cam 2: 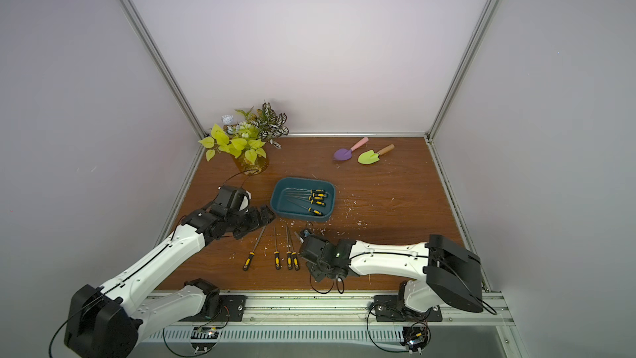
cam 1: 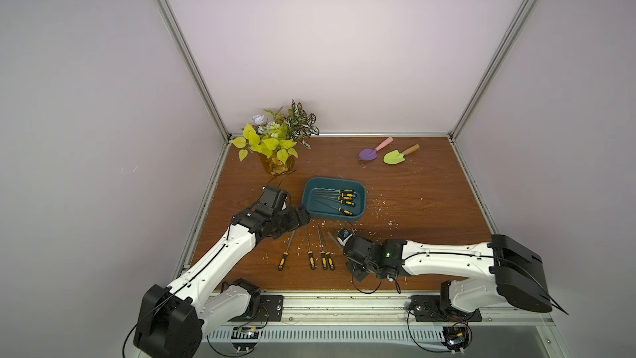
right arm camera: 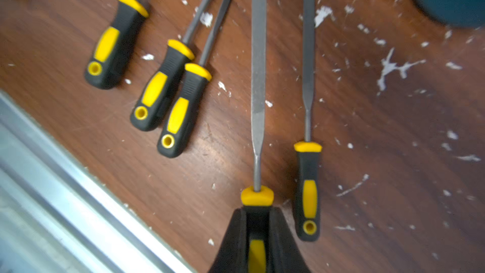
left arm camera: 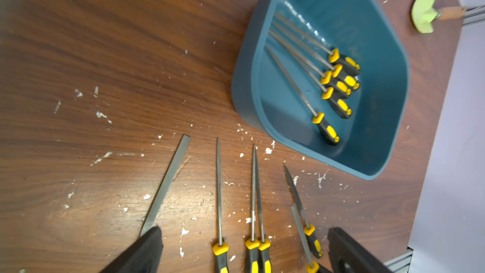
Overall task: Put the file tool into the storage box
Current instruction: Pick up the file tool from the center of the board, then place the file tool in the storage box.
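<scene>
Yellow-black file (right arm camera: 258,74) clamped in rt gripper (right arm camera: 258,215), handle end.

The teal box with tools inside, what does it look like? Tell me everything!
The storage box is a shallow, dark teal tub that looks like smooth plastic. It is rectangular, with rounded corners and a rim. It sits flat and open-topped near the middle of the wooden table. Five files with black and yellow handles lie inside, handles bunched at one end. There are white flecks on the wood around it.
</scene>
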You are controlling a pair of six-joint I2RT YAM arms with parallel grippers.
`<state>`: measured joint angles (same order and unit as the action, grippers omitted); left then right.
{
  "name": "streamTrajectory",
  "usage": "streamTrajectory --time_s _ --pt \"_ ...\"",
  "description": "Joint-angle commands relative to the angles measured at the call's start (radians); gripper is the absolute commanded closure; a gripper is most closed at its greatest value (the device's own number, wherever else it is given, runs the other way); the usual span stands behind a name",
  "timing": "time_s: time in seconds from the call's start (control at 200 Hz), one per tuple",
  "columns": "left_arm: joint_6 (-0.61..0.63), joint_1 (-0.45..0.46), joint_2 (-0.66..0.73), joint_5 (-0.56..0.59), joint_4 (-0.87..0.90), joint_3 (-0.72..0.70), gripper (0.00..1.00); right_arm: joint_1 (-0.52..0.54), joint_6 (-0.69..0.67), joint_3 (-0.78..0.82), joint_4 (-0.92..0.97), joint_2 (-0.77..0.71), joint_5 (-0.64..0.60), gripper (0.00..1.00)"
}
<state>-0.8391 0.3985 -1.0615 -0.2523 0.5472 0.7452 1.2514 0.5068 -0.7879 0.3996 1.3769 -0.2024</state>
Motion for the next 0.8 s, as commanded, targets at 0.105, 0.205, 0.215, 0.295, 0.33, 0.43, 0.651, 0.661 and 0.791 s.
streamTrajectory --time_s 0.105,0.205,0.215,0.295,0.33,0.43,0.651,0.661,0.791 --pt "0.011 0.01 0.02 0.046 0.01 0.097 0.0 -0.116 -0.159 -0.108 0.042 -0.164 -0.036 0.94" --pt "0.023 0.01 0.001 0.047 0.011 0.126 0.0 -0.217 -0.237 -0.163 0.039 -0.167 0.028 0.94" --pt "0.025 0.01 0.0 0.047 0.011 0.129 0.0 -0.227 -0.246 -0.168 0.038 -0.164 0.035 0.94" --pt "0.033 0.009 -0.019 0.046 0.011 0.147 0.0 -0.296 -0.324 -0.215 0.029 -0.125 0.084 0.94" --pt "0.036 0.01 -0.028 0.046 0.01 0.153 0.0 -0.324 -0.36 -0.241 0.027 -0.098 0.107 0.94" --pt "0.045 0.01 -0.051 0.044 0.01 0.169 0.0 -0.394 -0.463 -0.322 0.025 0.002 0.161 0.95" --pt "0.033 0.01 -0.081 0.028 0.011 0.196 0.0 -0.495 -0.711 -0.457 -0.002 0.226 0.183 0.98" --pt "0.033 0.01 -0.082 0.025 0.01 0.198 0.0 -0.499 -0.721 -0.465 -0.001 0.237 0.182 0.98" --pt "0.027 0.009 -0.082 0.035 0.012 0.195 0.0 -0.527 -0.817 -0.555 0.028 0.36 0.219 0.99"
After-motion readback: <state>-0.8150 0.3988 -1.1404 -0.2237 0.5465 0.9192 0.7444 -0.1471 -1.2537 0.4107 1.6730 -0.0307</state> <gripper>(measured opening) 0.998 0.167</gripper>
